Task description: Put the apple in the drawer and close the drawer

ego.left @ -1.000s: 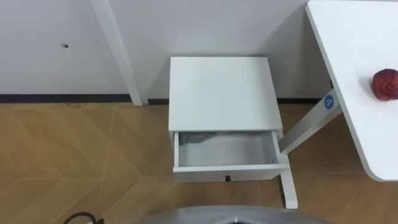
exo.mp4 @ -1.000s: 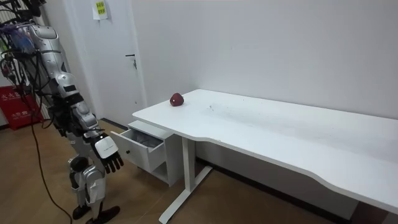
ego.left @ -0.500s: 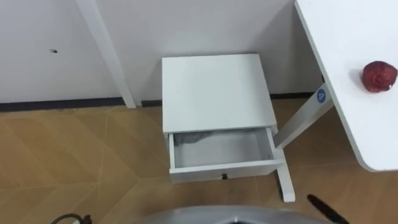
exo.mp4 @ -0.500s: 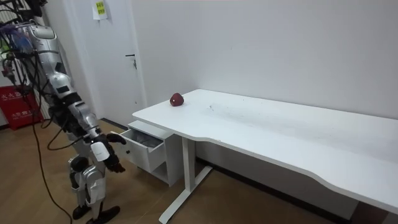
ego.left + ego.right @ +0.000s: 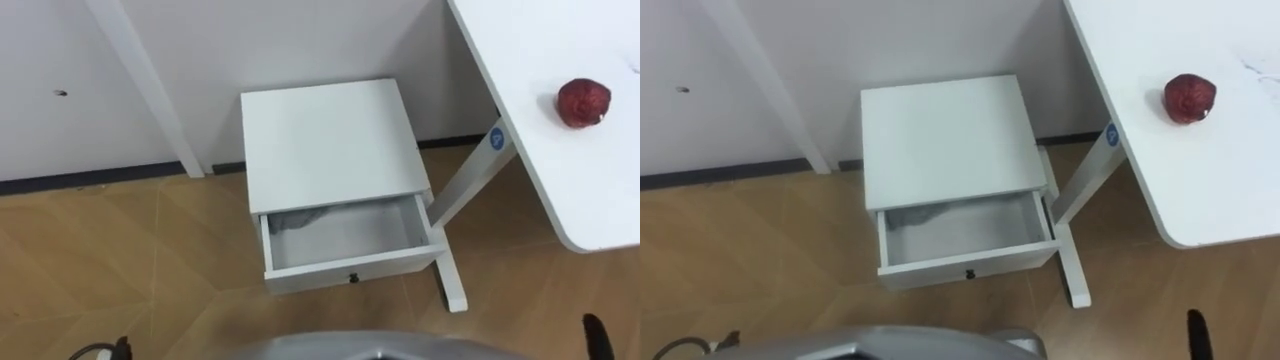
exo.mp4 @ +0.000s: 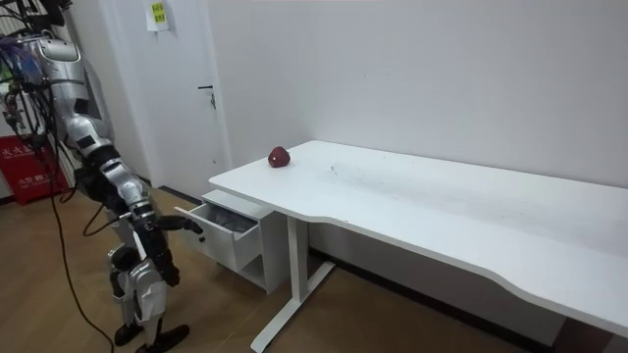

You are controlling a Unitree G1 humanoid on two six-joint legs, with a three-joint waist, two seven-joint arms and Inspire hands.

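On the white desk [image 5: 530,140], close to its rounded end and back from the edge, sits the red apple [image 5: 584,102], with nothing touching it. Left of the desk and against the wall stands a small white cabinet [image 5: 325,140], its single drawer [image 5: 345,235] pulled open toward the robot. A grey patch lies in the drawer's back left corner, too unclear to make out, and a small dark knob [image 5: 351,278] sits in the middle of the drawer's front. The desk's slanted white leg [image 5: 462,188] comes down just beside the cabinet's right side and carries a round blue sticker [image 5: 496,137] near its top. A white post [image 5: 140,85] runs up the wall to the cabinet's left, above a wooden floor [image 5: 120,260]. The right hand [image 5: 595,338] shows as a dark fingertip at the lower right corner of the eye views, well apart from both apple and drawer; whether its fingers are straight or curled cannot be told. From the room view, the robot stands upright before the open drawer, beside the desk's end, its right arm angled forward and down toward the cabinet.
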